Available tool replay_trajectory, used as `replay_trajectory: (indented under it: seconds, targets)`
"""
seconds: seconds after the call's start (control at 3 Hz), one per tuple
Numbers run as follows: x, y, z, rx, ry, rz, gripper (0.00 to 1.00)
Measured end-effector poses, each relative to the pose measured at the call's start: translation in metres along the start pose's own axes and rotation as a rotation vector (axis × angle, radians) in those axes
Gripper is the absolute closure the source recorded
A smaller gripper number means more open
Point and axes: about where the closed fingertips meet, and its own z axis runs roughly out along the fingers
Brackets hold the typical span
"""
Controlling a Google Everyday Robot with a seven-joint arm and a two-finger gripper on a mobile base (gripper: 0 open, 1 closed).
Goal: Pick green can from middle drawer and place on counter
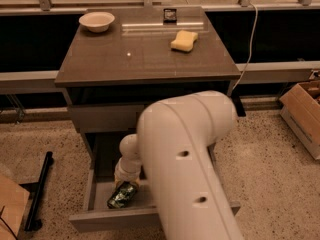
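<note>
The green can (122, 195) lies tilted on the pale floor of the open middle drawer (90, 188), near its front left corner. My gripper (125, 186) reaches down into the drawer from the white wrist and sits right on top of the can. The large white arm covers the drawer's right half. The counter (145, 59) is the glossy grey-brown top above the drawer.
On the counter stand a yellow sponge (184, 40), a pale bowl (97, 21) and a small black object (170, 15). A cardboard box (302, 115) stands on the floor at the right. A black bar (38, 191) lies on the floor at the left.
</note>
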Motion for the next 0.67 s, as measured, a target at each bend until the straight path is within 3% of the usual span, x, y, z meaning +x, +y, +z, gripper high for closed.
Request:
replay_trajectory:
  seconds: [0.33,0.67]
  targets:
    - [0.007,0.031,-0.068,-0.223,-0.096,-0.116,1.00]
    - [0.012,0.025,-0.121,-0.337,-0.161,-0.184,1.00]
